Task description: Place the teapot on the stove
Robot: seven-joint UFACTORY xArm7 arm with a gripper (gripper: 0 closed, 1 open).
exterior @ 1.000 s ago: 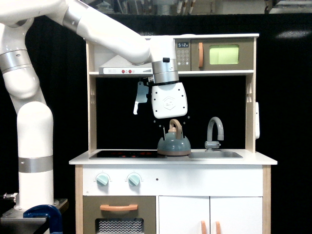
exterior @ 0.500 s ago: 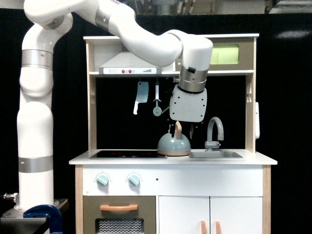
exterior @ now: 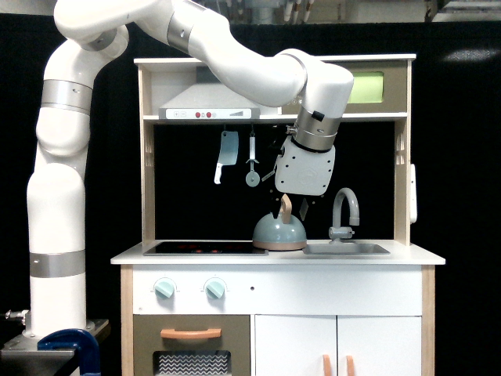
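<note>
Teapot (exterior: 279,232) is being seen resting at the stove's (exterior: 205,248) right edge, beside the sink (exterior: 346,248). Just above its wooden handle, the gripper (exterior: 290,205) is being held tilted; whether it is clenched cannot be told. The handle should be straddled squarely before lifting leftward.

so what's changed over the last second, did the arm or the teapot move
The gripper swung from above the teapot toward the exterior view's right and tilted, and now hangs over the handle's sink-side. Whether it is holding the handle cannot be told. The teapot stayed where it was, beside the sink at the stove's edge.
</note>
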